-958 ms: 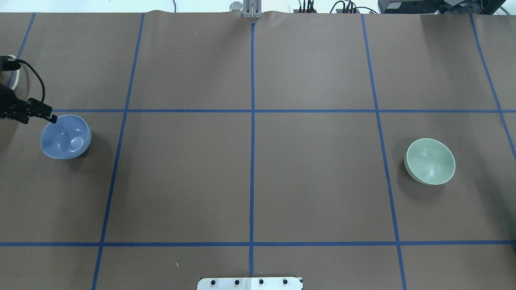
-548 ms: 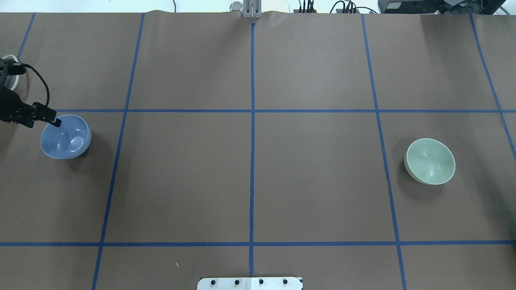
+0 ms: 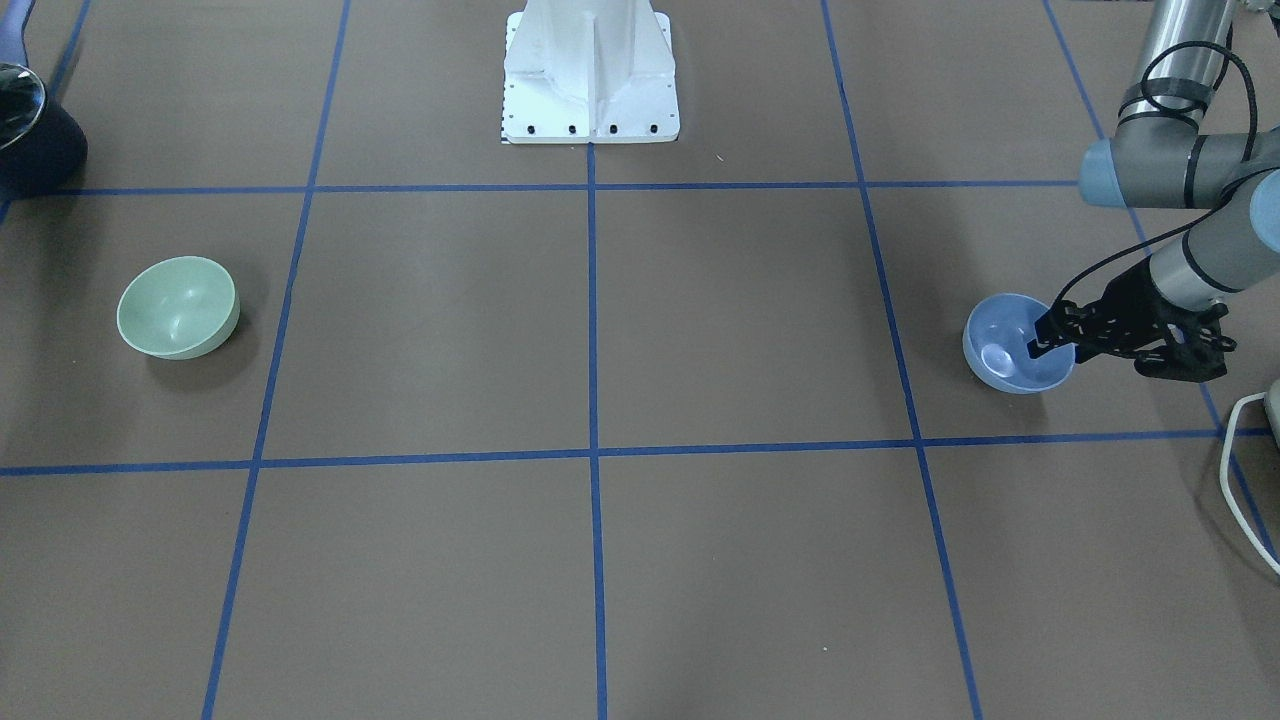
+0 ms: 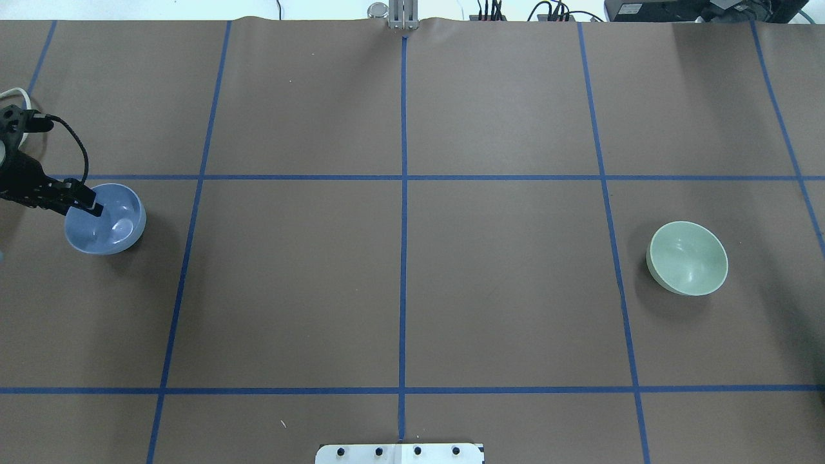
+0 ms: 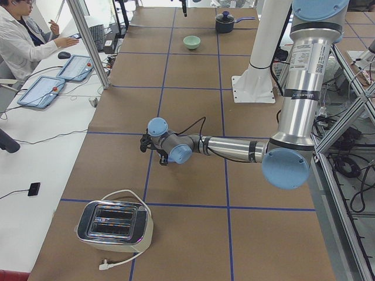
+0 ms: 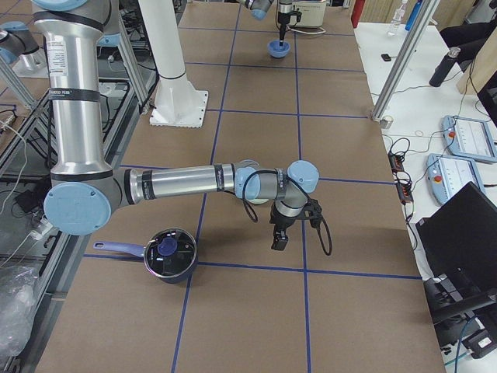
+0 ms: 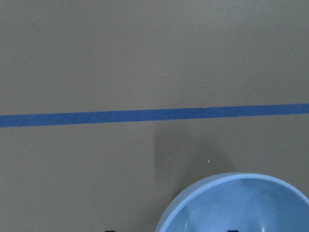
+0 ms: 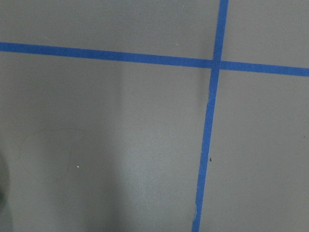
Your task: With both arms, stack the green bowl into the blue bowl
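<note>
Front view: blue bowl (image 3: 1000, 358) sits upright on the table (image 3: 600, 330), towards the view's right. The left gripper (image 3: 1047, 336) comes in low from the outer side, with one finger dipped inside the bowl at its rim. Green bowl (image 3: 178, 307) is upright at the opposite end, well apart, nothing touching it. White pedestal (image 3: 590, 80) top middle, dark pot (image 3: 30, 140) in the top-left corner.

Overhead: same layout. Left gripper is over the blue bowl's outer rim. Right arm is not in frame.

Left side view: left arm (image 5: 234, 147) stretches low over the table, its wrist hiding the blue bowl. Toaster (image 5: 114, 225) is near the camera, green bowl at the far end. A person (image 5: 20, 38) sits at the side desk.

Right side view: right gripper (image 6: 279, 241) points straight down over bare table, near the pot. Can't tell how its jaws stand.

Left wrist cam: blue bowl rim at the bottom of frame, tape line (image 7: 154, 115) across the middle. Two dark fingertips just show at the bottom edge, one outside the bowl and one inside. Jaws are apart, straddling the wall.

Right wrist cam: table and a tape cross only.
</note>
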Controlling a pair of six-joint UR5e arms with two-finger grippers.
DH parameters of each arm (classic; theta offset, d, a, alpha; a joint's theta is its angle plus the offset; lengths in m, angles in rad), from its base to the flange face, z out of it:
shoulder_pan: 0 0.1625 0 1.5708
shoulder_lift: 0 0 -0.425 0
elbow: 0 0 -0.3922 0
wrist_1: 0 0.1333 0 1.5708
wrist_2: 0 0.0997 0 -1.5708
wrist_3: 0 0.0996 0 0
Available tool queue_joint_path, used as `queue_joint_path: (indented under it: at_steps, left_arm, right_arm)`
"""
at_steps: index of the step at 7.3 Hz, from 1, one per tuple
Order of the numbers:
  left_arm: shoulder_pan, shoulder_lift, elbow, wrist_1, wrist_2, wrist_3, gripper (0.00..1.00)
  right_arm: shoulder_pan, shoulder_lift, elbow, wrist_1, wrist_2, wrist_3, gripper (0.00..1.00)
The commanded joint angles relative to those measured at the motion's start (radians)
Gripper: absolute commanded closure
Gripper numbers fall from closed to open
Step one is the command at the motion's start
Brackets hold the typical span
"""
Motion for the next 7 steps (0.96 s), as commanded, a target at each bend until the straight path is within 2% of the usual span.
queue_joint_path:
  at_steps: [1,2,3,4,5,7]
  left_arm:
    - [0.010,0.006,0.000,-0.010,0.000,0.002,0.31]
    - [0.010,0.008,0.002,-0.022,0.000,0.002,0.34]
    - [0.010,0.009,0.003,-0.022,0.002,-0.001,0.49]
    - [0.010,0.014,0.003,-0.022,0.005,-0.002,0.71]
    - [0.010,0.021,-0.001,-0.024,0.006,-0.002,0.86]
    - [0.010,0.021,-0.009,-0.024,0.002,-0.014,0.87]
  right_arm:
    - [-0.004,0.000,0.000,0.000,0.000,0.000,0.00]
    - [-0.006,0.000,0.000,0.000,0.000,-0.001,0.00]
    - [-0.007,0.000,-0.003,0.000,0.000,-0.001,0.00]
    - [-0.009,0.000,-0.021,0.035,0.000,0.000,0.00]
    - [-0.009,0.000,-0.061,0.088,0.000,0.000,0.00]
    - [-0.009,0.000,-0.084,0.136,0.002,0.003,0.00]
